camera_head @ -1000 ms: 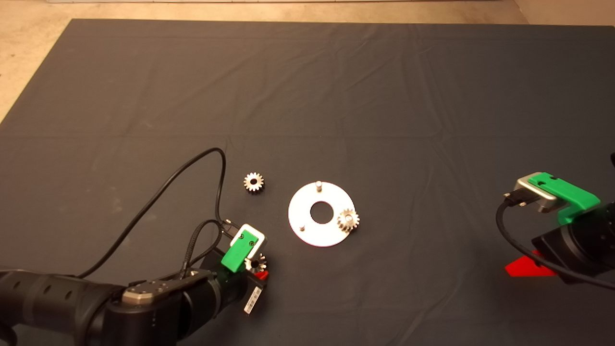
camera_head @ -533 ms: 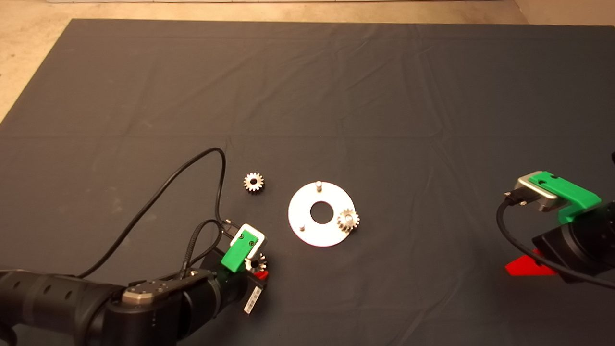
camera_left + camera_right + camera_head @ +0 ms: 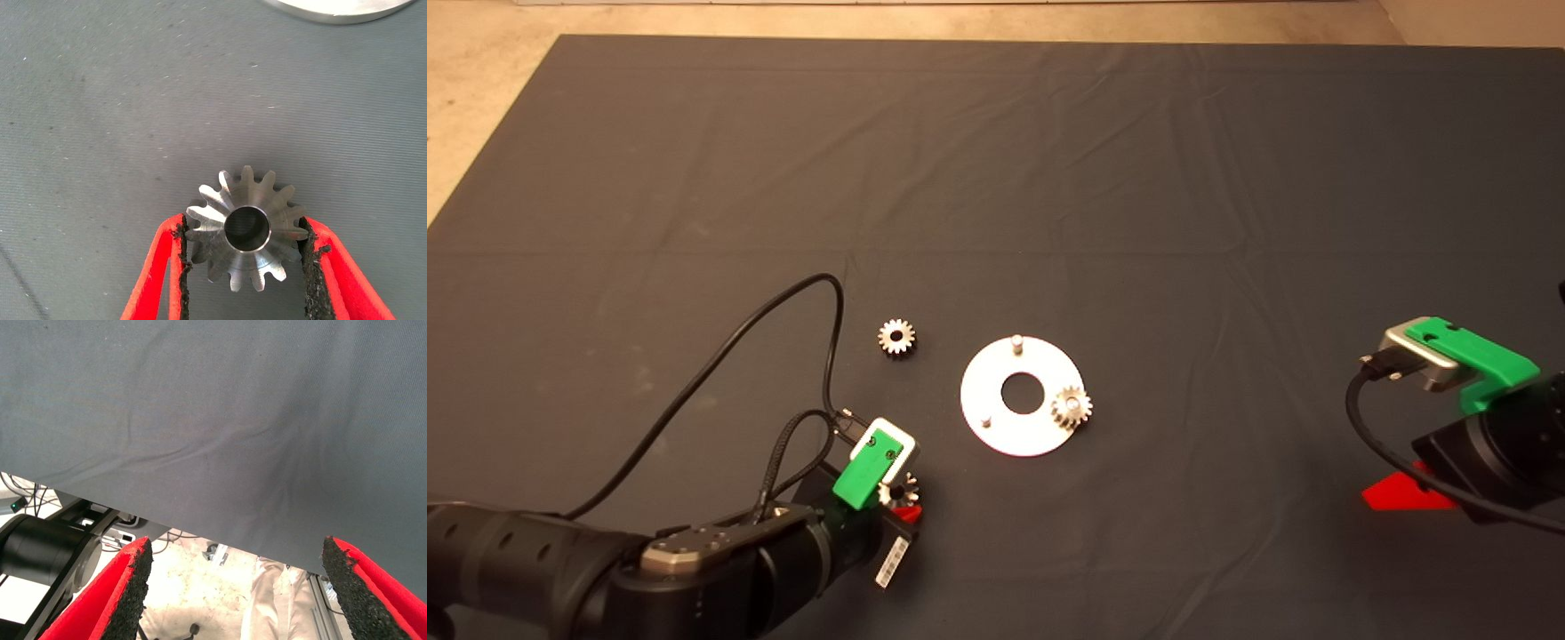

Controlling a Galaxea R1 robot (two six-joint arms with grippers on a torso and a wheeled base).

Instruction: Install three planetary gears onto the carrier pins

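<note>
My left gripper [image 3: 901, 496] is at the lower left of the mat, shut on a planetary gear [image 3: 899, 485]. In the left wrist view the gear [image 3: 248, 227] sits between the black pads [image 3: 181, 267], bore facing the camera. A second gear [image 3: 1072, 407] rests on the right side of the silver disc [image 3: 996, 431]. Two carrier pins [image 3: 1016, 341] [image 3: 985, 421] stand bare on it. A third gear [image 3: 895, 337] lies flat on the mat left of the disc. My right gripper [image 3: 1400, 496] waits open at the right edge.
The disc's rim [image 3: 340, 10] shows just beyond the held gear. A black cable [image 3: 783, 307] loops over the mat behind my left arm. In the right wrist view the mat's edge [image 3: 200, 527], floor, equipment and a person's leg [image 3: 267, 600] show past the open fingers [image 3: 133, 580].
My left arm has barely moved, and its gripper has closed on the gear. The right arm, the disc and the other gears have not moved.
</note>
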